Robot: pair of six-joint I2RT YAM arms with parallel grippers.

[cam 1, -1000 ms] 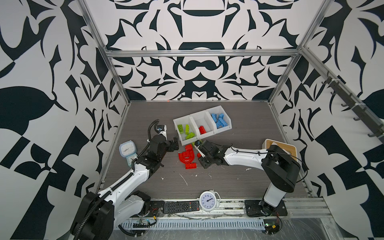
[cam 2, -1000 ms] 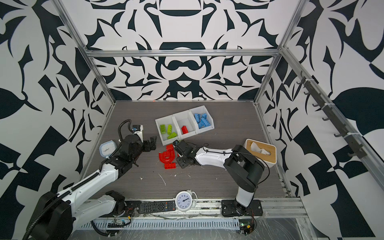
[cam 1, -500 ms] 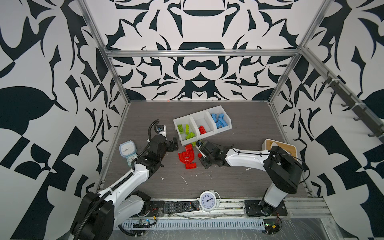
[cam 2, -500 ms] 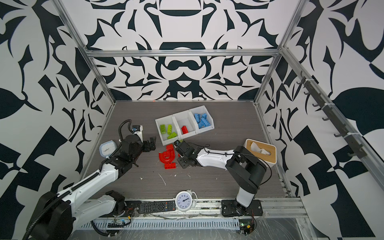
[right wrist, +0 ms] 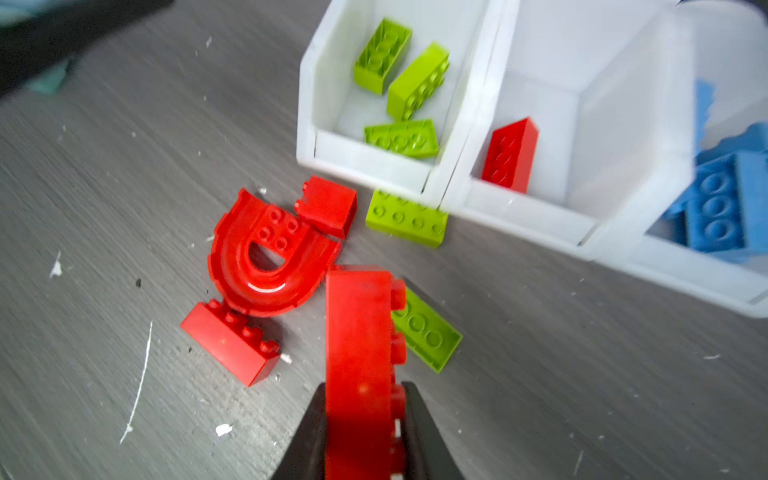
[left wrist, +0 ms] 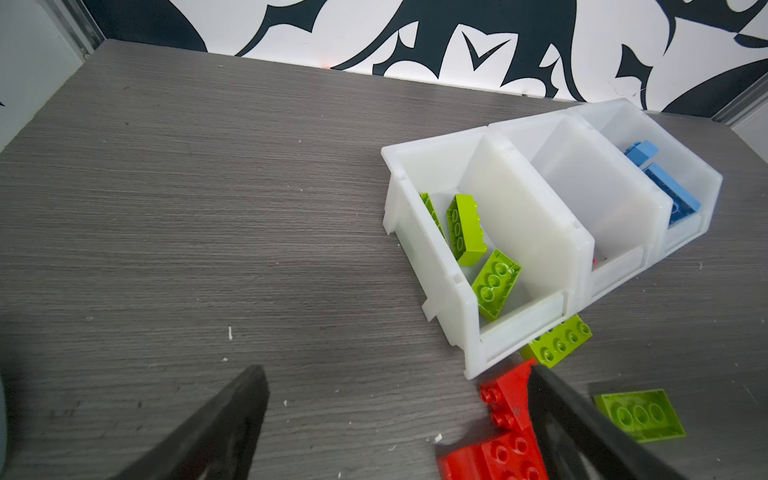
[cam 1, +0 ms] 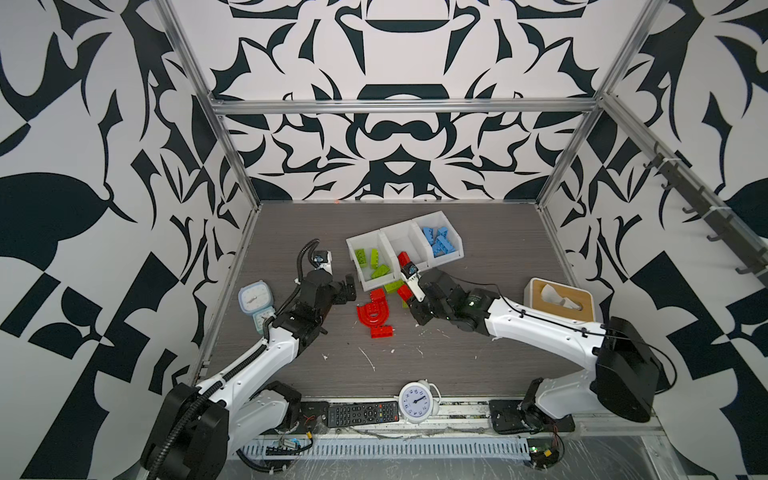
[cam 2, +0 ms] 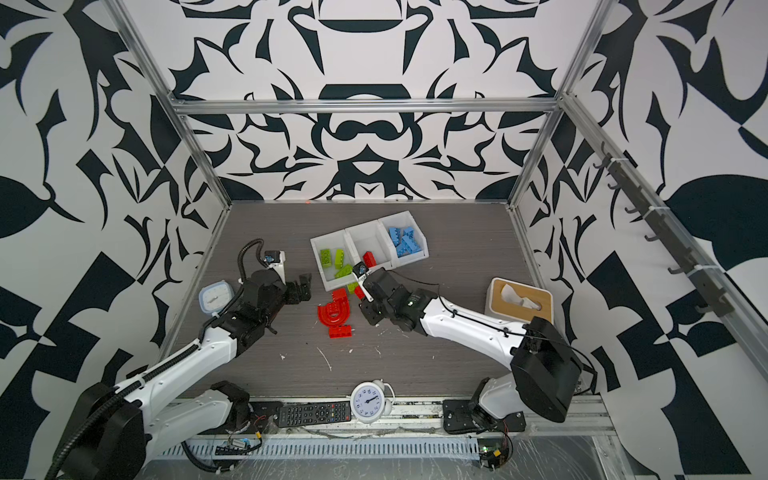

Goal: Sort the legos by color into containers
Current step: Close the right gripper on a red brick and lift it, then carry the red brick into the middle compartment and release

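Closing since a second ago, right pincer (right wrist: 363,419) now grips a red brick (right wrist: 357,324) (arm (cam 1: 540,328) stretched low); left pincer (left wrist: 395,374) gapes.

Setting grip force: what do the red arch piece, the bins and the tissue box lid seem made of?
Red arch lego: hard glossy plastic, bright highlight along its curve.
Bins: translucent white plastic, satin; blue legos show faintly through a wall.
Tissue box lid: probably light wood, matte tan; grain not discernible.

White shells, black joints — ribbed hose (cam 1: 299,262) on left arm (cam 1: 249,365), thin wire (cam 1: 482,284) on right arm (cam 1: 540,329)
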